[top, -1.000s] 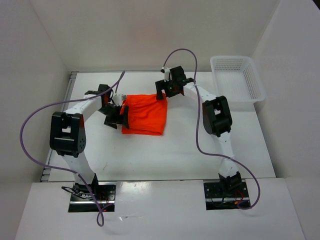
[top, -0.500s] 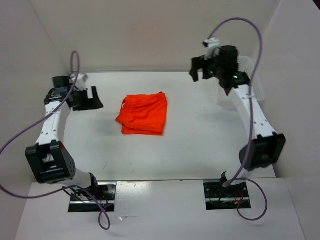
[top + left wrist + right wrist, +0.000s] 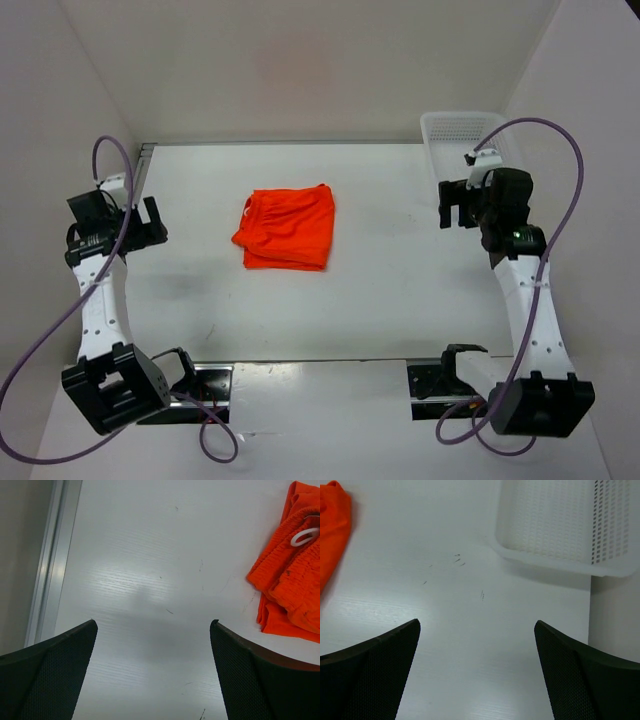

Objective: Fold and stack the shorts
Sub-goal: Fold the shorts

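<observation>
Shorts [image 3: 287, 230] lie folded centrally: judged soft, light, limp; pinch the layered edge. Left gripper [image 3: 142, 222] at 9 o'clock and right gripper [image 3: 456, 205] at 3 o'clock stand fully spread, holding nothing.

Bright, diffuse light from above fills the white enclosure. In the left wrist view the table [image 3: 150, 555] shows soft glare toward 10 o'clock, with a grey shadow band below. The basket [image 3: 555, 562] throws a faint shadow toward 6 o'clock. The shorts [image 3: 288, 230] look oversaturated.
</observation>
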Motion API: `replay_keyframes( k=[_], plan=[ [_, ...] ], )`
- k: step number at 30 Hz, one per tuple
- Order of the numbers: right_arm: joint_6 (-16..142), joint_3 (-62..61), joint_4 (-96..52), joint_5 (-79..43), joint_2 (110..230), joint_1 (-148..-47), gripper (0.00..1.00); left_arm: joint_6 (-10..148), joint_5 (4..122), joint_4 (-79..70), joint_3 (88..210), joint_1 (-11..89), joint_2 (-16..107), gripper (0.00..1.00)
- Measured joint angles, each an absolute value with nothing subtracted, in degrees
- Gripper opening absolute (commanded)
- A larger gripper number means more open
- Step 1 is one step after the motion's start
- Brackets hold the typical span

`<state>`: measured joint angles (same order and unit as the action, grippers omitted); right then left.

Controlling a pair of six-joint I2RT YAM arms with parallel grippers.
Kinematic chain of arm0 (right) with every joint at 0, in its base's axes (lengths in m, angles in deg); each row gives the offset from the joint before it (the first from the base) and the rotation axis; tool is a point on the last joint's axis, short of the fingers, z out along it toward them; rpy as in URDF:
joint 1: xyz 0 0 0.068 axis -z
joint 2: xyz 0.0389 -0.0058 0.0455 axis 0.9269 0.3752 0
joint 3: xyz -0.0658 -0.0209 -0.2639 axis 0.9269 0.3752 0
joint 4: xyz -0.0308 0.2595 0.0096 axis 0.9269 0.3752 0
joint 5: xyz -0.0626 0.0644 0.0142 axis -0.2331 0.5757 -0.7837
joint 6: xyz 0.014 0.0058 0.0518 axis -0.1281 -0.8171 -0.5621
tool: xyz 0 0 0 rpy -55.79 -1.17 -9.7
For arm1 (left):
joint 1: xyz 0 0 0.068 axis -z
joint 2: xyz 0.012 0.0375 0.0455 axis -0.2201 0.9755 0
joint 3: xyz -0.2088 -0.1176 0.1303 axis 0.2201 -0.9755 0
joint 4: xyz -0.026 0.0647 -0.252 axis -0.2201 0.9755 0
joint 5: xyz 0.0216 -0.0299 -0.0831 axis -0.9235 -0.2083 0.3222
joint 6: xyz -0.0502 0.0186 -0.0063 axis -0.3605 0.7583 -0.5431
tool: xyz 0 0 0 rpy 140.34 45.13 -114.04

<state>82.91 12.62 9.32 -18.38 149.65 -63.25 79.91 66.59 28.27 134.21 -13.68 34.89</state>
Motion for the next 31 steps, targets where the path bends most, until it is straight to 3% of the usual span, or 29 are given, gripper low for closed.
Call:
replay_keyframes(
  k=[12, 31],
  plan=[
    [77.62, 16.35, 15.15, -25.47, 142.35, -62.92, 1.00, 79.91, 65.65, 26.78, 132.29, -14.44, 30.01, 1.00],
    [75.80, 17.58, 16.18, -25.42, 138.52, -62.92, 1.00, 79.91, 65.52, 26.48, 130.69, -14.60, 26.67, 1.00]
  ],
)
